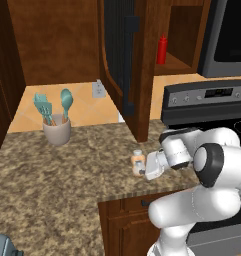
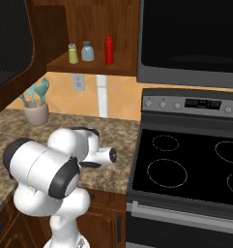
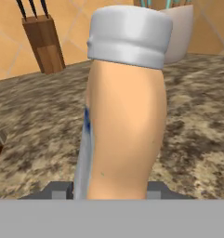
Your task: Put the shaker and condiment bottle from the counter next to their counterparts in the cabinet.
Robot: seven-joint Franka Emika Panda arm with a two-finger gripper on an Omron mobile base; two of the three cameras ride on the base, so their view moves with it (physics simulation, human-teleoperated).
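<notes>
A small peach-coloured condiment bottle (image 1: pixel 137 159) with a white cap stands on the speckled counter (image 1: pixel 67 170) near its front edge. My gripper (image 1: pixel 143 168) reaches it from the right. In the hand view the bottle (image 3: pixel 125 107) looms close and my gripper (image 3: pixel 111 190) is shut on it, both fingertips (image 3: pixel 61 189) hard against its sides. The cabinet door (image 1: pixel 123 60) hangs open. On the cabinet shelf (image 2: pixel 89 65) stand a red squeeze bottle (image 2: pixel 109 49), a yellow shaker (image 2: pixel 73 54) and a blue-grey shaker (image 2: pixel 87 51). The red bottle (image 1: pixel 162 50) also shows past the door.
A cup of teal utensils (image 1: pixel 57 127) stands at the back of the counter. A knife block (image 3: pixel 43 42) is far off in the hand view. The black stove (image 2: pixel 185 164) adjoins the counter on the right, with a microwave (image 2: pixel 190 38) above it.
</notes>
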